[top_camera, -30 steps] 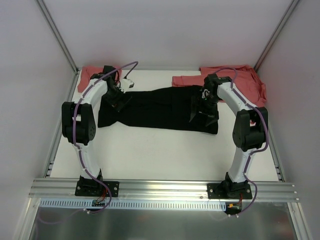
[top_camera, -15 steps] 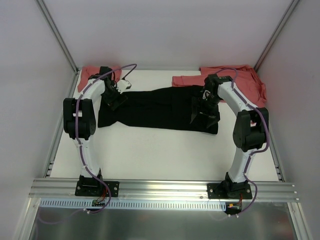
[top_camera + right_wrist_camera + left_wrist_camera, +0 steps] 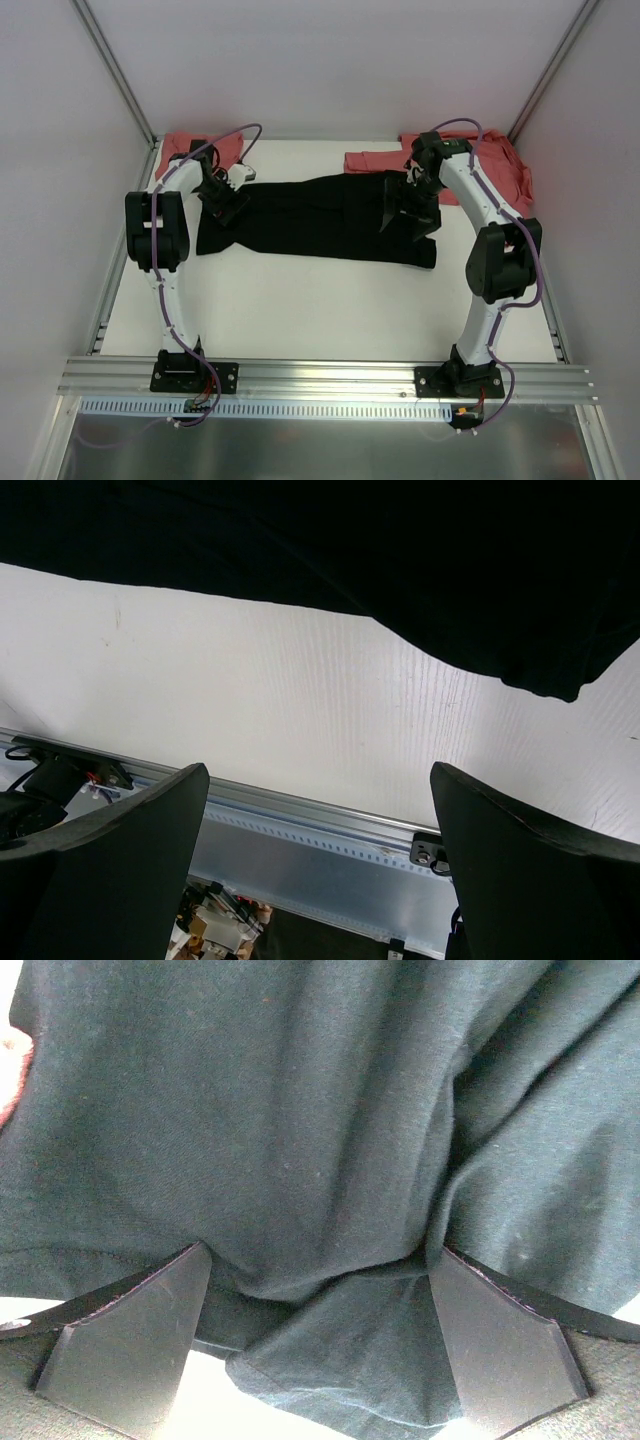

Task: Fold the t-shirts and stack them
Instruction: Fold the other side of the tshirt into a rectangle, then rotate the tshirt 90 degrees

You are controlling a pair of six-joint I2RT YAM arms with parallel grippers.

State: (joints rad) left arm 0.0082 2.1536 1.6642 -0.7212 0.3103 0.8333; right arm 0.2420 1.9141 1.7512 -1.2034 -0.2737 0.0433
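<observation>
A black t-shirt [image 3: 320, 215] lies in a long folded strip across the back of the white table [image 3: 320, 300]. Salmon-red t-shirts lie crumpled at the back left [image 3: 180, 148] and back right [image 3: 500, 160]. My left gripper [image 3: 225, 195] is low over the strip's left end. In the left wrist view it [image 3: 318, 1250] is open, and a loose corner of the black cloth [image 3: 300, 1110] lies between its fingers without being pinched. My right gripper [image 3: 405, 210] hovers over the strip's right end. It [image 3: 320, 770] is open and holds nothing, with the black shirt's edge [image 3: 400, 540] ahead of it.
Grey enclosure walls stand close on the left, right and back. A metal rail [image 3: 320, 378] carrying both arm bases runs along the near edge and also shows in the right wrist view [image 3: 300, 815]. A sliver of salmon cloth [image 3: 8, 1070] shows at the left wrist view's edge.
My left gripper has come down and moved a little left at the shirt's left end. My right gripper has risen a little. Both stayed open.
</observation>
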